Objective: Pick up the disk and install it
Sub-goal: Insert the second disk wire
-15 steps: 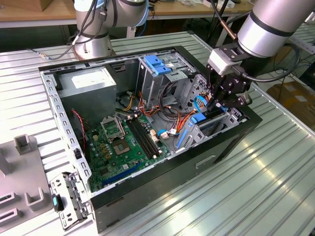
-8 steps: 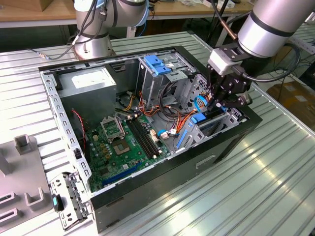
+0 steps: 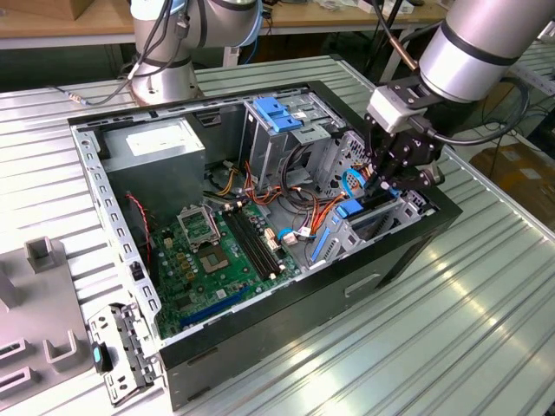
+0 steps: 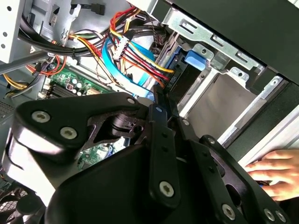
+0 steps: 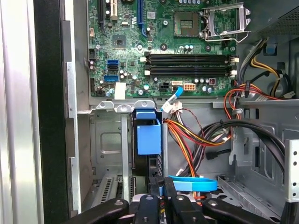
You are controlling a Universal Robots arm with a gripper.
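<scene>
Gripper (image 3: 395, 178) reaching down into an open computer case (image 3: 408, 251), its fingers pressed together on the edge of the disk (image 5: 148, 149).

Seen from the exterior view, the black gripper hangs over the case's right end, above a metal drive bay (image 3: 364, 230). In the first wrist view the disk stands on edge inside that bay, a blue plastic rail (image 5: 149, 139) facing up, with the fingertips pinching its near end (probably to steer it down the slot). Orange, yellow and black cables (image 5: 196, 135) crowd just beside it, and the motherboard (image 5: 163, 51) lies beyond. A person's hand (image 4: 275, 172) rests on the table outside the case in the second wrist view.
</scene>
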